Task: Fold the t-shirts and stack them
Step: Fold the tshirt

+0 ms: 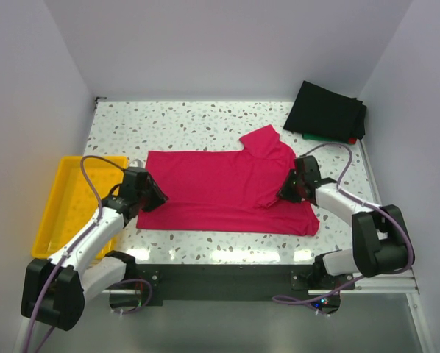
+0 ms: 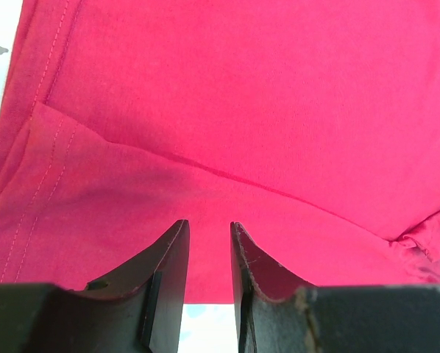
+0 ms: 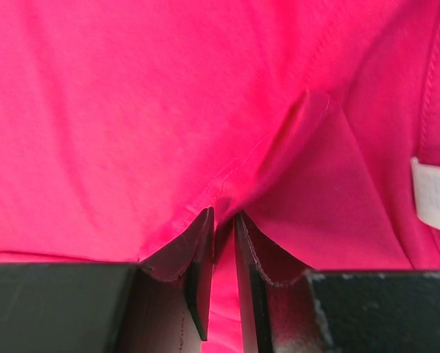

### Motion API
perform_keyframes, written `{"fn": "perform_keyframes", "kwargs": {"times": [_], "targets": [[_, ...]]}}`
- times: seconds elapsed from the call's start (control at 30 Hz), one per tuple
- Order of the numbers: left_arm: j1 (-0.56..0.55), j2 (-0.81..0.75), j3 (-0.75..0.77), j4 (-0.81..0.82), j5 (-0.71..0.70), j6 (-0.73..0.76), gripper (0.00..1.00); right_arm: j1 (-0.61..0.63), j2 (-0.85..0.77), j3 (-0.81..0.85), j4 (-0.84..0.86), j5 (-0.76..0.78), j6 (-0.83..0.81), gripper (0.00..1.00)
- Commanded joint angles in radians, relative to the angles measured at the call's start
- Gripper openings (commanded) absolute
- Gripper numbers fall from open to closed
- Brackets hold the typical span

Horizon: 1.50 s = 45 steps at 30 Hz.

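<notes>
A crimson-pink t-shirt (image 1: pixel 220 191) lies spread flat across the middle of the table, one sleeve (image 1: pixel 264 140) sticking up at its far right. My left gripper (image 1: pixel 155 197) sits at the shirt's left edge. In the left wrist view its jaws (image 2: pixel 209 224) stand apart over the cloth (image 2: pixel 242 95), with bare table showing between them lower down. My right gripper (image 1: pixel 285 193) is on the shirt's right part, and its jaws (image 3: pixel 224 213) pinch a raised fold of the cloth (image 3: pixel 132 110). A white neck tag (image 3: pixel 433 195) shows at the right.
A folded stack of dark t-shirts (image 1: pixel 327 110), with a green edge (image 1: pixel 319 137) under the black, lies at the back right corner. A yellow tray (image 1: pixel 65 198) stands at the left of the table. White walls close in on three sides.
</notes>
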Motion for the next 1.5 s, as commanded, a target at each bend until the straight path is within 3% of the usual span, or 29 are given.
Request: {"fn": "perform_keyframes", "kwargs": {"times": [0.0, 0.37, 0.8, 1.03, 1.3, 1.47], "targets": [[-0.001, 0.009, 0.03, 0.05, 0.022, 0.02, 0.33, 0.006, 0.011, 0.061, 0.037, 0.01, 0.01, 0.22], [-0.003, 0.038, 0.016, 0.087, 0.032, 0.019, 0.33, 0.01, 0.136, 0.15, 0.096, -0.016, 0.016, 0.24], [-0.001, 0.067, 0.003, 0.116, 0.034, 0.017, 0.33, 0.011, 0.198, 0.229, 0.159, -0.111, 0.037, 0.41], [-0.013, 0.142, 0.018, 0.164, 0.054, 0.0, 0.33, 0.017, 0.017, 0.189, 0.052, -0.03, -0.015, 0.42], [-0.061, 0.181, -0.014, 0.207, 0.006, -0.052, 0.31, 0.065, -0.164, 0.002, 0.001, 0.041, -0.042, 0.42], [-0.061, 0.179, 0.036, 0.133, -0.146, -0.044, 0.31, 0.068, -0.201, 0.025, -0.08, 0.142, -0.102, 0.42]]}}
